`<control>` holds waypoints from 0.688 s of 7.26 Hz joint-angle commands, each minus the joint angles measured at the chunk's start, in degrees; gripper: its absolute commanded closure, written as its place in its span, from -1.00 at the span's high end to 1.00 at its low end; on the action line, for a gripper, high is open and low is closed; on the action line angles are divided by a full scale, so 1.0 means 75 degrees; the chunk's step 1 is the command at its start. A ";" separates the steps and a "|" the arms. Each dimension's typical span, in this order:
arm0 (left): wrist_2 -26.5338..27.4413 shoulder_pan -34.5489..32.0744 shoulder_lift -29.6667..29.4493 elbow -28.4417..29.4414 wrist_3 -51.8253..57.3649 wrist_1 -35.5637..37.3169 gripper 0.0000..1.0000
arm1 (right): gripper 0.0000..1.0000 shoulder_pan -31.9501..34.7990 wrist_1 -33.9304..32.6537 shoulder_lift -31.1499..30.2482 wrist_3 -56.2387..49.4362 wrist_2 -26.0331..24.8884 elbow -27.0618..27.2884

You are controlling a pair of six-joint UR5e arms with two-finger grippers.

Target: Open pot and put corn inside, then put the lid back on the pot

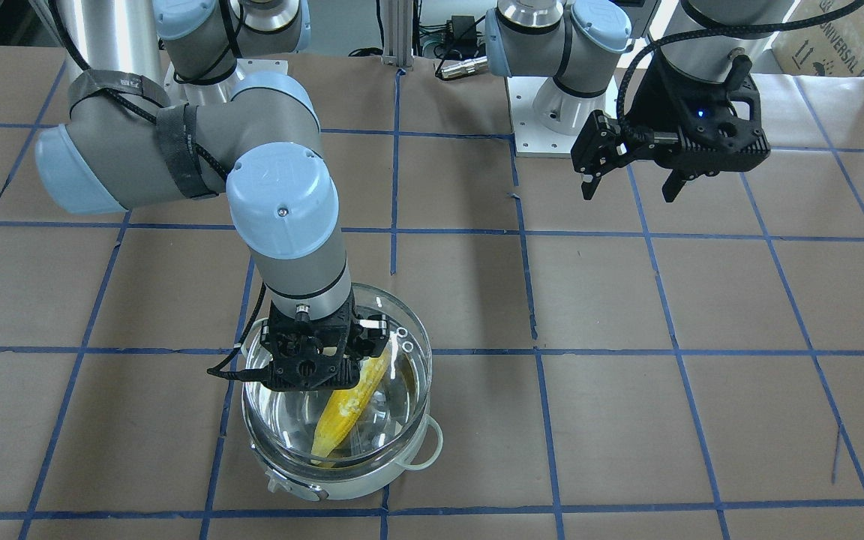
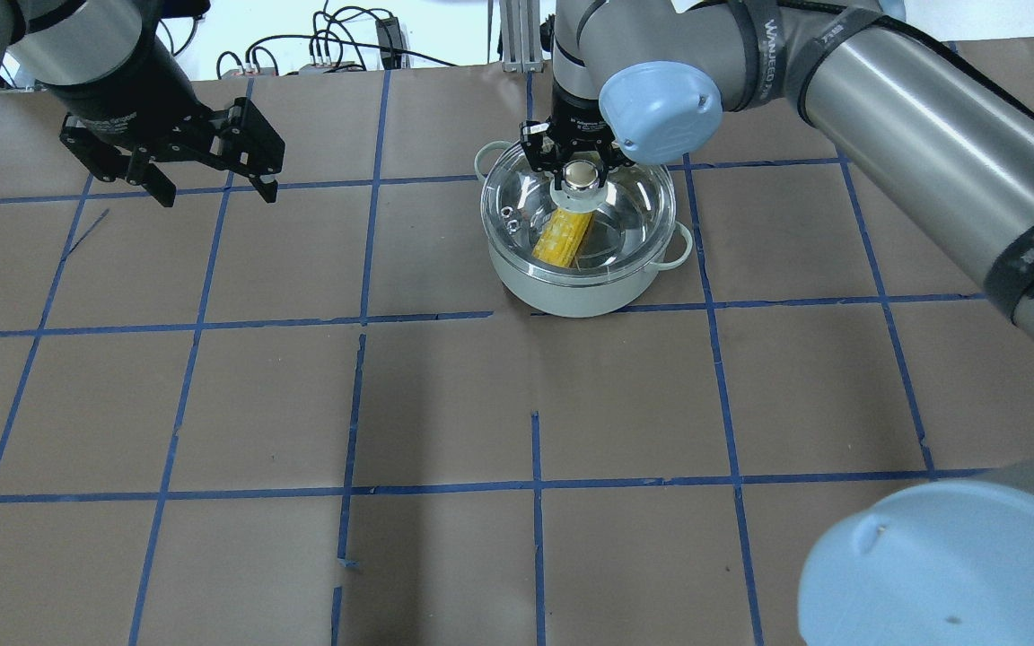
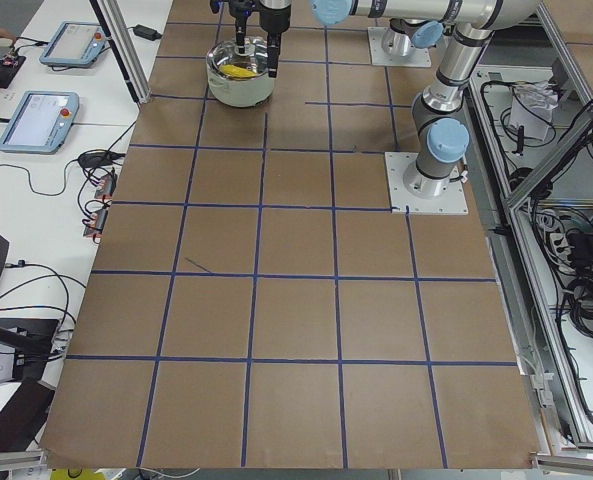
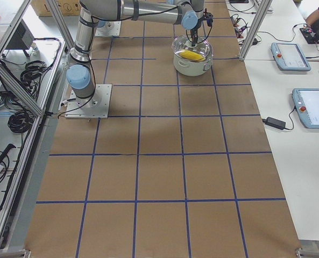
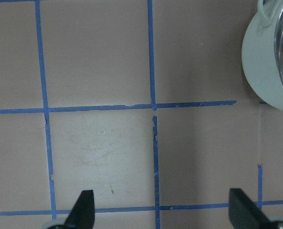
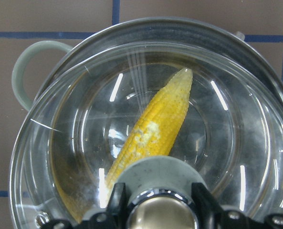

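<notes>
The corn (image 6: 155, 124) lies inside the pot (image 2: 571, 296) under the glass lid (image 6: 236, 143). Its long axis is slanted, and the pale tip points away from the robot. The right tool (image 2: 579, 172) is clamped on the lid's knob. The left tool (image 2: 217, 193) hangs with fingers apart over the counter (image 2: 445, 395).

Lighting was bright, even, from overhead. Shadows on desk (image 2: 445, 395) were soft and faint. White glare streaks crossed lid (image 6: 227, 109) in right wrist view; shiny knob (image 6: 161, 214) at near edge was blurred. Left wrist view was slightly soft, left fingers (image 5: 83, 210) dark, out of focus. Pot (image 3: 241, 90) was small, low-detail in side views.
</notes>
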 commanded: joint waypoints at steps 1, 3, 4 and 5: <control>0.0044 0.0023 -0.0014 0.0234 -0.0290 -0.0452 1.00 | -0.23 0.0000 -0.0023 0.0016 -0.0014 -0.0001 0.0001; 0.0033 0.0059 -0.0411 0.0785 -0.0244 -0.0841 1.00 | -0.23 0.0000 -0.0035 0.0016 -0.0014 -0.0001 0.0001; 0.0068 0.0059 -0.0401 0.0752 -0.0162 -0.0888 1.00 | -0.22 0.0001 -0.0035 0.0027 -0.0014 -0.0001 0.0001; 0.0068 0.0047 -0.0389 0.0717 -0.0069 -0.0900 1.00 | -0.19 0.0001 -0.0046 0.0016 -0.0014 -0.0001 -0.0011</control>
